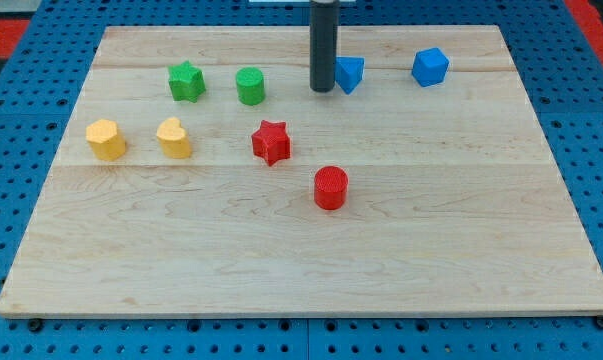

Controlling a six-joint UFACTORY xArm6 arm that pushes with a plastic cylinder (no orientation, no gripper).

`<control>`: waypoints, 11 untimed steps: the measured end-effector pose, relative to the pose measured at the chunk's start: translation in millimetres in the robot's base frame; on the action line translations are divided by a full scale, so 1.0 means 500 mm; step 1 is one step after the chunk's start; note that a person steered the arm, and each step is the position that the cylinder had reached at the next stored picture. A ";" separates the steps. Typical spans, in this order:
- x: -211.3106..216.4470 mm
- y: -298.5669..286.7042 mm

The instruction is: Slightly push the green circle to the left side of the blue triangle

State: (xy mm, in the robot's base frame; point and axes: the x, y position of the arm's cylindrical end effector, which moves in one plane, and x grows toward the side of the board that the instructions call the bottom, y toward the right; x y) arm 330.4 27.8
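Positioning is the step in hand, by my reading: my tip (323, 90) stands in the upper middle of the frame, just beside the left face of the blue triangle (350, 74) and to the right of the green circle (250, 86), with a bare gap of wood between tip and circle. The arm carries no claw, only the dark rod, so there is nothing to call apart or together. The green circle sits in the upper left-centre of the surface (301, 270), near the green star (186, 81) on its left, and it already lies to the left of the blue triangle, though not close. To bring it nearer, the tip would need to travel round the circle to its left side, between it and the green star, then nudge it gently rightward, stopping short of the triangle.
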 end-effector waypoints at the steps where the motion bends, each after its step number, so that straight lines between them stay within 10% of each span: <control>1: 0.077 0.002; 5: 0.059 -0.280; 11: 0.056 -0.175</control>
